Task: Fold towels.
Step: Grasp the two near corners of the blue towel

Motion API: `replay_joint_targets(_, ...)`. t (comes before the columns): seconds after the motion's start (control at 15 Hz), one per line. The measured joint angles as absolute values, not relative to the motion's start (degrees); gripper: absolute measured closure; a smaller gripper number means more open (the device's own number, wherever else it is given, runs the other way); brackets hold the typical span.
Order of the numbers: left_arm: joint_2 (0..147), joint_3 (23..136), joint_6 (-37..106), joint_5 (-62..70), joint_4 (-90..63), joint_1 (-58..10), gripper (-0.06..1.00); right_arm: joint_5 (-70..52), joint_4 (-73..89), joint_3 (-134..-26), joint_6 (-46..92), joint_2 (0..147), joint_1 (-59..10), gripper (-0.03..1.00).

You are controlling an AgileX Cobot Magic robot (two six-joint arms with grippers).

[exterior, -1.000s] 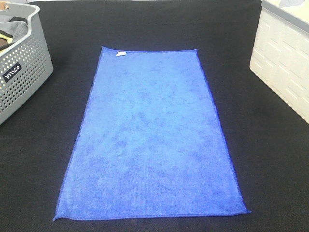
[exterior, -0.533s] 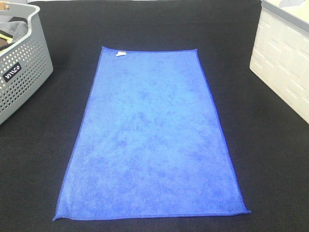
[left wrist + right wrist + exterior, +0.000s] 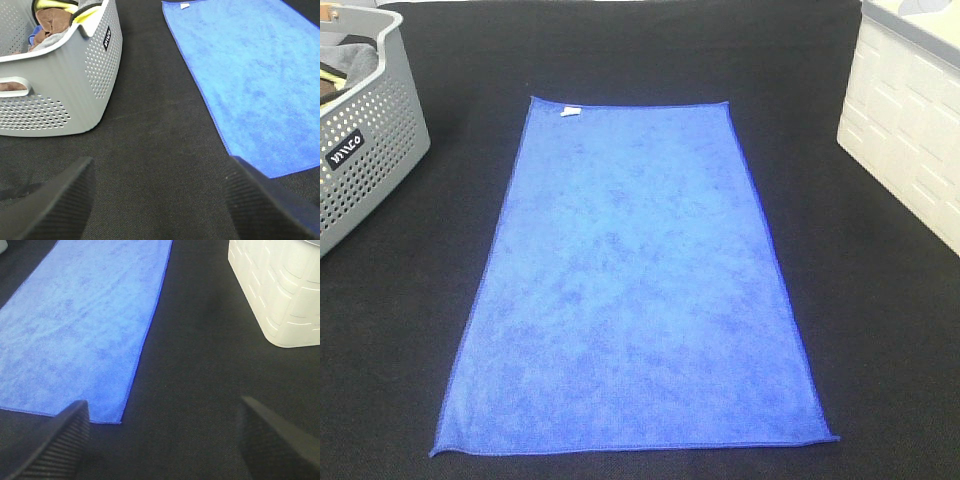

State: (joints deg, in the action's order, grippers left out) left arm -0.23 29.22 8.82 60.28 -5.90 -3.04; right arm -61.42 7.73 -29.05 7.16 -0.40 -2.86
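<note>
1. Black ribbed pads of the left tool (image 3: 157, 200) stand wide apart, gripping nothing; only their tips show.
2. The right tool (image 3: 165, 440) is likewise released, over the dark woven bench (image 3: 880, 330).
3. A fuzzy blue towel (image 3: 635, 280) lies flat mid-bench, a plain rectangle.
4. The perforated grey basket (image 3: 370, 170) and the white panelled crate (image 3: 905, 130) are both cut off at the edges.

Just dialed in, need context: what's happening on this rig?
Towel folding, not yet started. The blue towel lies flat and unfolded on the black tabletop, between a gray perforated basket holding other cloths and a white bin. The left gripper and right gripper are both open and empty, well above the table on either side of the towel, touching nothing.
</note>
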Motion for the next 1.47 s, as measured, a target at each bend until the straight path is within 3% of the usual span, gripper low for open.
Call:
replay_joint_targets(0.93,-0.29,29.62,7.68,58.96,-5.9,-3.04,0.25,-61.13,7.73,-29.05,7.16,-0.4,-2.86,0.21)
replay_joint_targets(1.2,0.69,29.91,-2.23,47.96,-5.9,-3.04,0.25,-57.58,8.48,-30.14,7.16,9.68,-3.09,0.21)
replay_joint_targets(1.47,12.83,29.11,-8.65,44.98,-9.11,-3.04,0.25,-52.54,15.81,-31.34,7.16,28.71,-3.09,0.21)
